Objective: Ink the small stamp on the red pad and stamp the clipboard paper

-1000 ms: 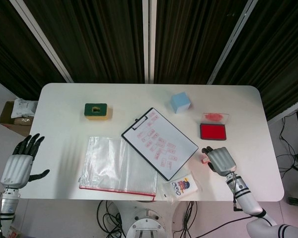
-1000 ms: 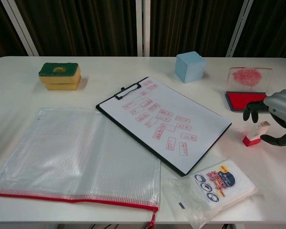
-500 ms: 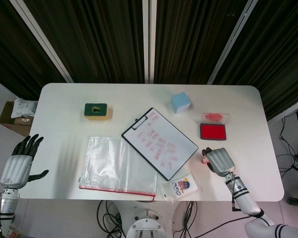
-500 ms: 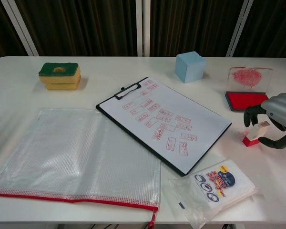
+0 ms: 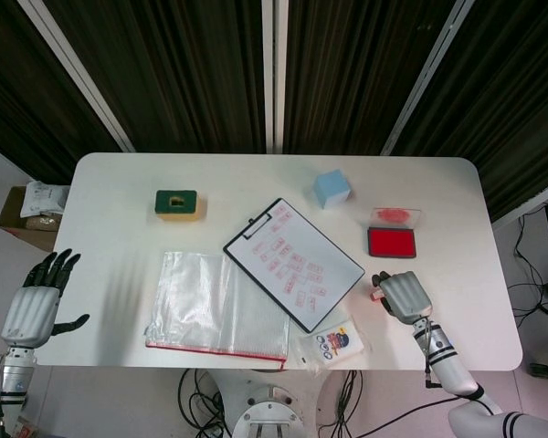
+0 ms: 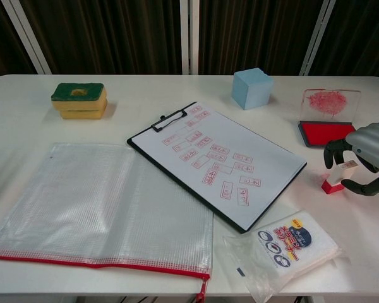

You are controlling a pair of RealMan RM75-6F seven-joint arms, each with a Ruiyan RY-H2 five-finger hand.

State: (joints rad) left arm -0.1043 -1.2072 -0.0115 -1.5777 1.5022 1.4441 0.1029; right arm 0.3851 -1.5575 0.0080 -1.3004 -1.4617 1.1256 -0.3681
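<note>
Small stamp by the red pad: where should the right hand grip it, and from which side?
Grip the small stamp on its pale upper body, above the red base. It leans on the table, top tilted right, so the right hand should probably come from above and right, fingers either side.

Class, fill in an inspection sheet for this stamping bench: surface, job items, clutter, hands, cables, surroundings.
Surface: white rounded table, no spills seen.
Job's things: small red-based stamp standing on the table; open red ink pad; black clipboard with already-stamped paper.
Clutter: clear mesh zip pouch, green-yellow sponge, pale blue cube, printed tissue packet.
Hands: right hand curled around the stamp, firm grip not certain; left hand open, off the table.
Cables: under the table and at right.
Surroundings: dark curtains; cardboard box on the floor.
</note>
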